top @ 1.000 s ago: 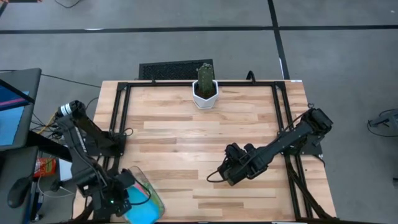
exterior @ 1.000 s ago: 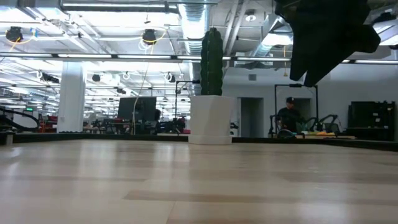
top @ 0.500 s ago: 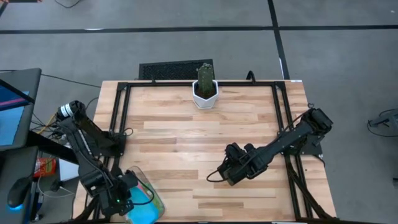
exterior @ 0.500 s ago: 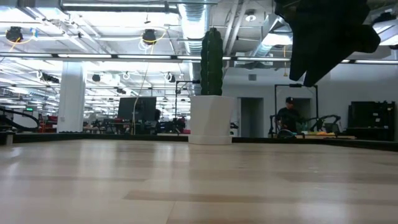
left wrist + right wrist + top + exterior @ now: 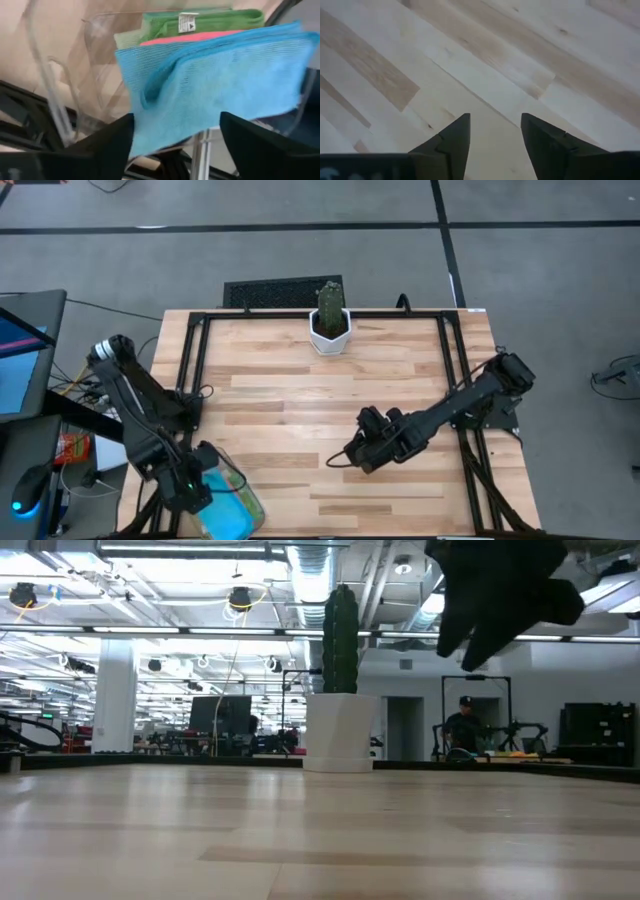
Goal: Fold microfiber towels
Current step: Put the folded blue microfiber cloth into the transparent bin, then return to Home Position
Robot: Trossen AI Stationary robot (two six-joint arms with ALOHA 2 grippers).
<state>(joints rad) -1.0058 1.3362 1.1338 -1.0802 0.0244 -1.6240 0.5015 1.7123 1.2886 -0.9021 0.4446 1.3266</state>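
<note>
Towels sit stacked in a clear bin at the table's front left corner: a sky-blue one on top, fuzzy and folded over with a loose crease, a thin pink edge under it, and a light green one beneath with a small white tag. In the high view the bin shows mostly blue, with a little green at its edge. The bin's clear walls are hard to trace, and part of it is covered by the left arm in the high view.

The left end effector hangs just over the blue towel with its fingers spread wide and nothing between them; the towel's lower edge appears to lie near the gap, though contact is hard to judge.

The right end effector hovers over the bare table near its middle right, fingers moderately apart and holding nothing. In the low view it is a dark shape cut off at the upper edge.

A potted cactus stands at the table's far edge.
</note>
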